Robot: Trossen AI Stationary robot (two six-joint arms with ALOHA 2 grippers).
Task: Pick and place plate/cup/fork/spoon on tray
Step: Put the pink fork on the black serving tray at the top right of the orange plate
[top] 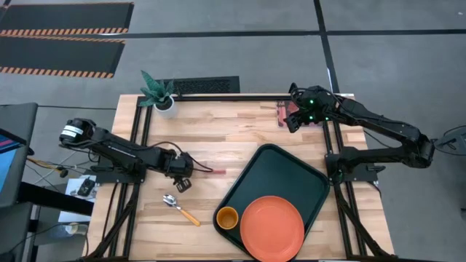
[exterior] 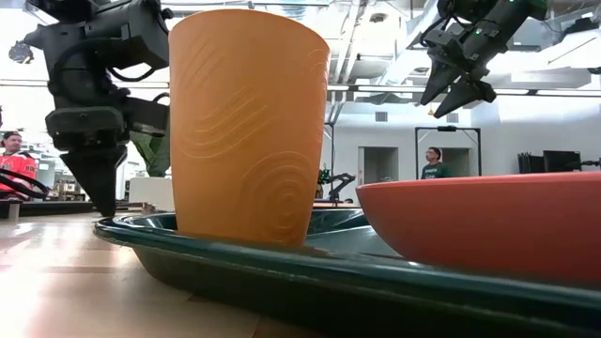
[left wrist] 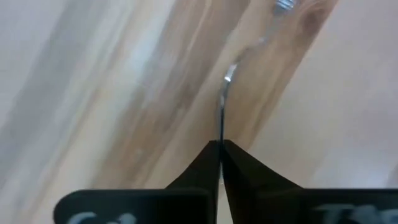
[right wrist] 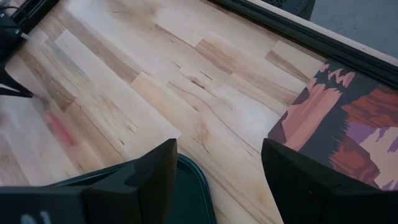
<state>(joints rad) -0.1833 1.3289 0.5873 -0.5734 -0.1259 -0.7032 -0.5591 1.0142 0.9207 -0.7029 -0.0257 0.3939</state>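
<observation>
- Pinching the fork (top: 207, 169) by one thin end at centre-left of the high view, the left gripper (top: 182, 175) risks letting it swivel or slip.
- Right gripper (top: 293, 120), upper right, waits open-fingered.
- Cup (top: 227, 217) and plate (top: 272, 226) occupy the tray (top: 280, 164); spoon (top: 179, 208) lies on the worktop (top: 218, 131).

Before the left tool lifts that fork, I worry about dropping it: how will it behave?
The fork looks thin and stiff, so it probably won't flex. The left tool is shut on its narrow metal neck, far from the pink handle, so it may pivot or slip. It seems light, lying flat on the table, unlikely to roll.
</observation>
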